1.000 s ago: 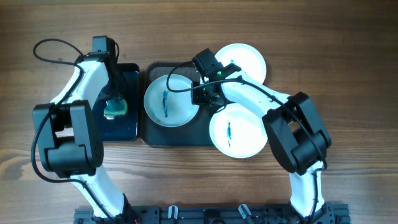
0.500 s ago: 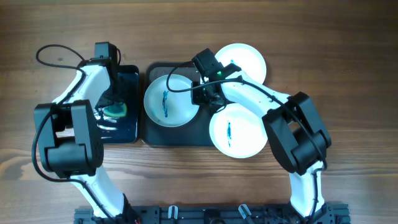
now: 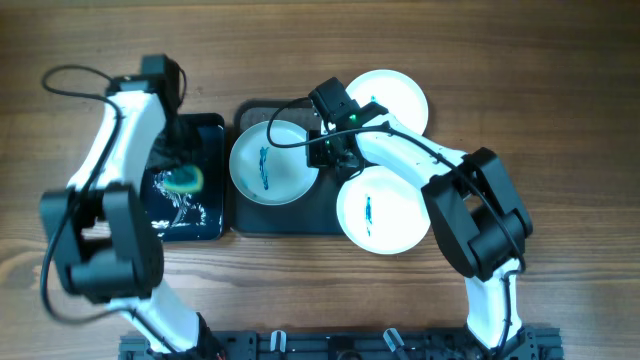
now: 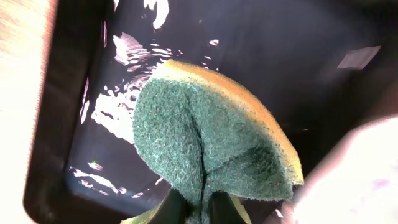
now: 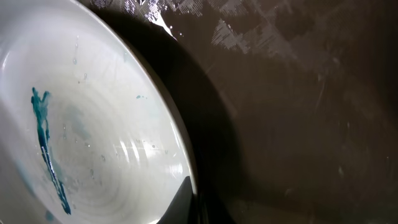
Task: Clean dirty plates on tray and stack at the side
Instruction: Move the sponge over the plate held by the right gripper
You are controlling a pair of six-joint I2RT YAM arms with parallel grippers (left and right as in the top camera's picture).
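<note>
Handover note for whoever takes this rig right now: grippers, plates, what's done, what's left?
Left gripper: shut on a sponge, over the small wet black tray.
Right gripper: shut on the rim of the plate lying on the big tray.
Other two plates: far one and near one, by the big tray's right edge.
Done: nothing stacked; streaks show on the held plate and the near one.
Left: wipe the plates, stack them at the side.

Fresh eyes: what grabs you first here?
The left gripper pinches a green-and-yellow sponge over the wet glossy black tray, left of centre. At centre, the right gripper nips the rim of a blue-streaked plate on the dark tray; a second streaked plate lies to its right.
</note>
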